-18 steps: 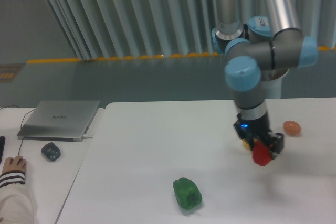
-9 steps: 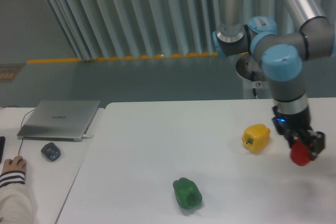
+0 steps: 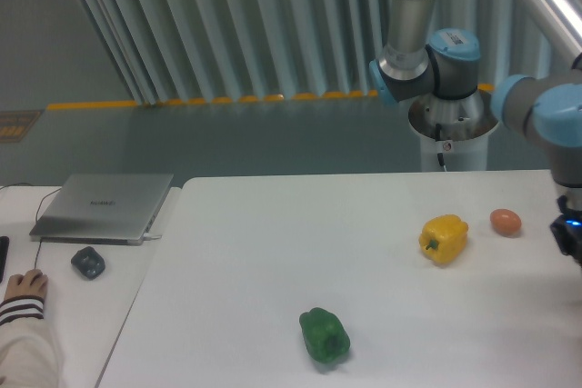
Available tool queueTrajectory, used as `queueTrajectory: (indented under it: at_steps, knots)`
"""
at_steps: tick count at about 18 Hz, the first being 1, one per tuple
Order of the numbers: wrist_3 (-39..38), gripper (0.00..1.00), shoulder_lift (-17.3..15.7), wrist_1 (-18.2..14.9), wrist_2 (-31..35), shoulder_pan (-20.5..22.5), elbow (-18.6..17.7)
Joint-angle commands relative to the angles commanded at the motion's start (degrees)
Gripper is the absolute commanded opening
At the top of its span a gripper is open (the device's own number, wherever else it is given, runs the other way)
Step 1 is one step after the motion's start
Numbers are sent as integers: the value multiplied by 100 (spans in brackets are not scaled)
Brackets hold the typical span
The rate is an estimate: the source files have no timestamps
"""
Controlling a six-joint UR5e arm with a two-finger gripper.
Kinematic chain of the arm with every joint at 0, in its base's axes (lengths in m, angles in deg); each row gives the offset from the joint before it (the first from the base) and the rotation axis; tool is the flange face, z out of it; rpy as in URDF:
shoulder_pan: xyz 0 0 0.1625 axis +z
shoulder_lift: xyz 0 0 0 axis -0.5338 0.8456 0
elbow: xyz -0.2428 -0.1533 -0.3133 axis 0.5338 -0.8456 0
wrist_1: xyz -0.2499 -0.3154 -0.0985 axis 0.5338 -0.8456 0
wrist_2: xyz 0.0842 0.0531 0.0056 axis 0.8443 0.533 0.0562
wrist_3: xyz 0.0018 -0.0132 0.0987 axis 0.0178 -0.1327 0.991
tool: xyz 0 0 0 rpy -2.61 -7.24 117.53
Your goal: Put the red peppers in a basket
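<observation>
Red pepper isn't visible anywhere in the current view, so where it is can't be told; same for any basket. Gripper is almost wholly cut off by the right edge of frame: only a dark bit of the wrist w/ a small blue light point(image 3: 571, 229) shows, right of the egg and slightly lower. Fingers are out of shot, so can't tell how wide they stand or whether they've got hold of anything.

Landmark = yellow pepper point(image 3: 444, 239), sitting on the white table point(image 3: 255, 261) toward its right side. Relative to it:
- small orange-brown egg point(image 3: 506, 221) just to the right & a touch further back, apart from it, not touching
- green pepper point(image 3: 325, 335) well to the left and nearer the camera, lying on its own
- robot arm point(image 3: 427, 52) w/ grey links & light-blue joint caps rises behind it; base column stands past the table's far edge, and another link crosses the top right corner down toward the cut-off wrist
- closed silver laptop point(image 3: 103, 206) far left, on a separate desk surface beside the table
- small dark object point(image 3: 88, 263) in front of the laptop; too blurry to tell what it is
- person's hand point(image 3: 22, 290) w/ striped sleeve at the far left bottom corner

Background behind the table: grey ribbed curtain/wall, yellow floor stripe
</observation>
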Motion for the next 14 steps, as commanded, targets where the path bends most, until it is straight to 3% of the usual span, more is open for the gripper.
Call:
queueTrajectory:
  at_steps: [9,11,14]
  knots:
    - [-123,59,228,44,141,492,0]
    - [-140,61,298,228,149,501,-35]
    - [-210,61,325,255,176,492,-70]
